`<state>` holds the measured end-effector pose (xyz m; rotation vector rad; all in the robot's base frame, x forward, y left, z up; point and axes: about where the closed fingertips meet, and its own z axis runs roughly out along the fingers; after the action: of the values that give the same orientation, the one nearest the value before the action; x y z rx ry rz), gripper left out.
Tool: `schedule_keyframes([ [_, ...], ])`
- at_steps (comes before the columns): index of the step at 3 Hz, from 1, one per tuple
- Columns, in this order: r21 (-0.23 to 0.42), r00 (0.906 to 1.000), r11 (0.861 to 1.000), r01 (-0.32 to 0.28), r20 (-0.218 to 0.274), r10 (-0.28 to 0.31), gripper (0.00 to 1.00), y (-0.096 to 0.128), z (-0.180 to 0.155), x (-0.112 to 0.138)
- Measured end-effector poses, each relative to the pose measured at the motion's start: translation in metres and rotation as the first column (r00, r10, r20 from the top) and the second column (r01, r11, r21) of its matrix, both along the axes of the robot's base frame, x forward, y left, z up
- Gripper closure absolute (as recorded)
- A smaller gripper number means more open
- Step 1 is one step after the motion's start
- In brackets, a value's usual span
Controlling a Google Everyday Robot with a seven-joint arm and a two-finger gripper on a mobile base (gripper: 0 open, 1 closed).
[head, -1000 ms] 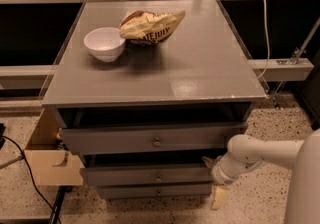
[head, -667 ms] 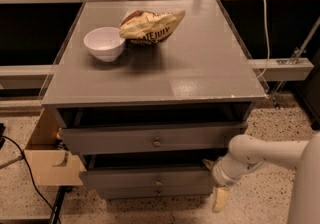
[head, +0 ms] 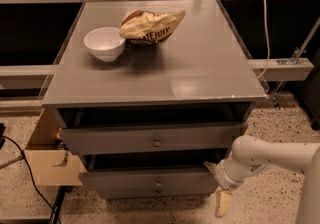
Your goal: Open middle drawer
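Observation:
The grey cabinet [head: 200, 68] has three drawer fronts. The middle drawer [head: 125, 180], with a small round metal knob [head: 158, 184], stands pulled out a little, with a dark gap above it. My gripper [head: 217, 185] is at the right end of its front, on a white arm [head: 270, 155] that comes in from the right. The gripper is open. One fingertip [head: 210, 167] sits above the front's top edge and the other [head: 223, 204] hangs below it. The top drawer [head: 110, 140] above also stands slightly out.
A white bowl [head: 104, 43] and a crumpled chip bag [head: 150, 26] lie on the cabinet top. A cardboard box [head: 47, 160] and a black cable [head: 25, 168] are on the floor at the left. A rail and a white cable [head: 265, 28] run behind the cabinet.
The middle drawer has slid out a little toward the camera, and my gripper has moved with it at its right end. The bowl and bag have not moved.

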<state>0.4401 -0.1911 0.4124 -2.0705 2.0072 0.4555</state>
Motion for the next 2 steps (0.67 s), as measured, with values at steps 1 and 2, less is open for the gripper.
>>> schedule_keyframes([
  [1,0.014,0.9997,1.0,-0.001,-0.024,0.002,0.0,-0.0012,0.0019,-0.007],
  [2,0.029,0.997,1.0,0.0,-0.078,0.002,0.0,-0.0038,0.0,-0.0131],
])
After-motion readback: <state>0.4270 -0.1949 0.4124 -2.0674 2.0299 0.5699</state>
